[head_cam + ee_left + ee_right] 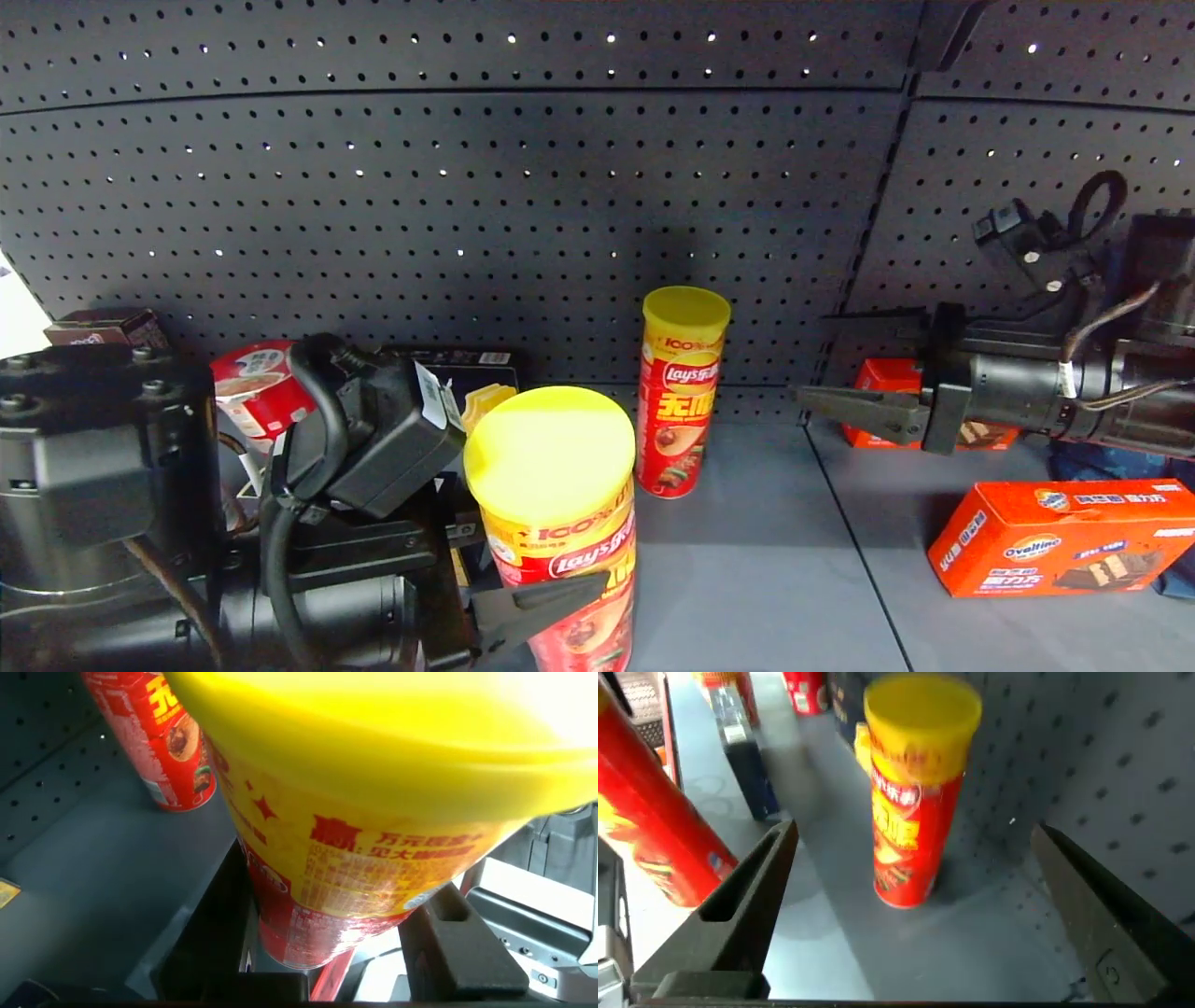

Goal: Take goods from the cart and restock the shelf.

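- Holds the left arm [103, 467] low at the near left, forearm pointing right.
- Carries a boxy wrist camera [392, 439] on top of that forearm, with a thick black cable [308, 411] looped beside it.
- Grips an upright yellow-lidded can [560, 523] between the left jaws, one dark finger [532, 607] crossing its lower front.
- Presses a finger [458, 943] against each side of the can's body, as seen in the left wrist view.
- Holds the right arm [1055, 383] higher and level, coming in from the right and pointing left.
- Spreads the right jaws wide with nothing between them, fingers [747, 896] well apart.
- Stacks those two fingers one above the other in the head view.
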### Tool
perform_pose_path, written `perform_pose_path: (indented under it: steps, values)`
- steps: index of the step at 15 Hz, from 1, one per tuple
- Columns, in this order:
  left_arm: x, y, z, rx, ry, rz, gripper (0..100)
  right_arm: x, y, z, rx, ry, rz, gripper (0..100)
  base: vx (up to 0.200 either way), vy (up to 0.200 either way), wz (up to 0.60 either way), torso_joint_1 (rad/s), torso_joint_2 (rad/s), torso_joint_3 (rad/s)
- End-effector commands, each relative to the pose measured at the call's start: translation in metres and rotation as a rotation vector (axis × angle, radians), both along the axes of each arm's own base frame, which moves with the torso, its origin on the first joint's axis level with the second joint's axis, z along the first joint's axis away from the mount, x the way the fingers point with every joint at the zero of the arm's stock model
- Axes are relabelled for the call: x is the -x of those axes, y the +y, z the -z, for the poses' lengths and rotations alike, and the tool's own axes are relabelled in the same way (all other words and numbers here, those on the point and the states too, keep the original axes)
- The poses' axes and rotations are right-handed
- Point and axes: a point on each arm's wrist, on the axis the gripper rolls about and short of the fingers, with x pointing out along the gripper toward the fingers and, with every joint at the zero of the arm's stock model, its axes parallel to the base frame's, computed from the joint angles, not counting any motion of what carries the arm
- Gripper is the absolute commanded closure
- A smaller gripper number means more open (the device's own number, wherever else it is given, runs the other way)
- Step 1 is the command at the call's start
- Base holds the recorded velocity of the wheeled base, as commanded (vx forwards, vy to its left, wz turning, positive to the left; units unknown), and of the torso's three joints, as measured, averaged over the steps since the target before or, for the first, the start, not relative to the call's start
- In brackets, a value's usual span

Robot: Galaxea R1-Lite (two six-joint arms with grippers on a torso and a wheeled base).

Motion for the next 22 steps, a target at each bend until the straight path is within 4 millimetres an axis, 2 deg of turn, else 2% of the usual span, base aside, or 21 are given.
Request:
perform_pose_path:
  steps: [1, 9, 18, 22]
  values:
    - [0.0, 0.0, 0.001, -0.002, 0.003, -0.003, 100, -0.009, 0.004, 0.011, 0.012, 0.035, -0.014, 0, 0.0, 0.0, 0.0, 0.0, 0.0, 0.0]
    - [0.0, 0.0, 0.003, -0.01, 0.006, -0.008, 100, -0.018, 0.025, 0.027, 0.027, 0.091, -0.11, 0, 0.0, 0.0, 0.0, 0.0, 0.0, 0.0]
    - [-0.004, 0.004, 0.002, -0.008, 0.002, -0.029, 100, -0.064, 0.046, 0.062, 0.073, 0.144, -0.117, 0, 0.0, 0.0, 0.0, 0.0, 0.0, 0.0]
    - [-0.004, 0.003, 0.002, -0.008, 0.002, -0.029, 100, -0.08, 0.051, 0.067, 0.074, 0.14, -0.118, 0, 0.0, 0.0, 0.0, 0.0, 0.0, 0.0]
